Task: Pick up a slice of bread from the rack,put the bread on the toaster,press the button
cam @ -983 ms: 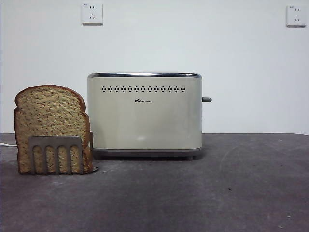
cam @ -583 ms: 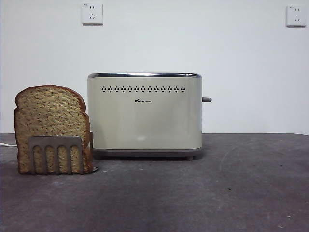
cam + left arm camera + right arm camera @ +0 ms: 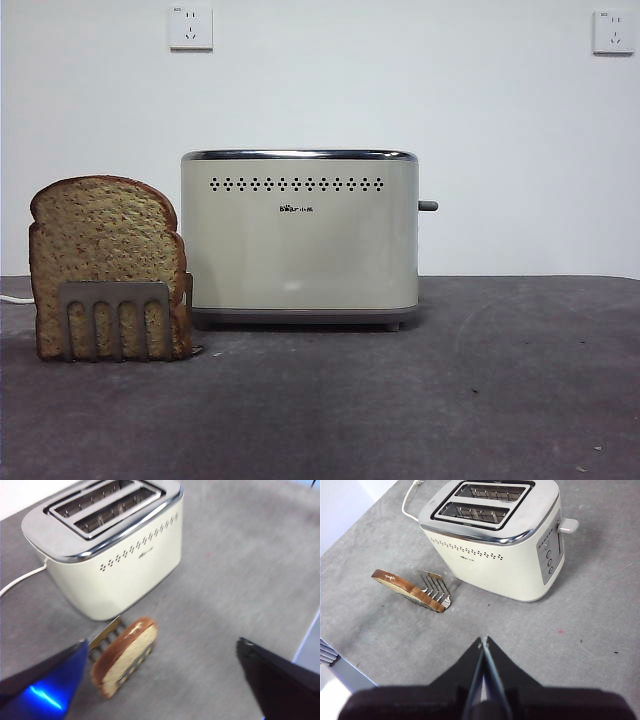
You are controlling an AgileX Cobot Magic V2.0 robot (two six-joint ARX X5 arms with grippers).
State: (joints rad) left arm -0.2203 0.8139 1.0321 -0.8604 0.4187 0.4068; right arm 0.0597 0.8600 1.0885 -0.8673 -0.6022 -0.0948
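From the front, the bread (image 3: 103, 262) stands upright in the rack (image 3: 114, 318), just left of the toaster (image 3: 300, 238) on the table (image 3: 420, 400). In the left wrist view, the left gripper (image 3: 160, 680) hangs spread wide above the bread (image 3: 125, 655). In the right wrist view, the right gripper (image 3: 484, 647) is pinched closed and empty, apart from the toaster (image 3: 495, 550).

A speckled tan slice of bread (image 3: 100, 240) with a dark brown crust stands in a grey metal rack (image 3: 115, 318). Beside it is a cream-beige toaster (image 3: 300, 240) with a shiny chrome top, a row of small dark holes and a small dark logo. The table (image 3: 450, 400) is mottled dark grey, the wall (image 3: 500, 120) white.
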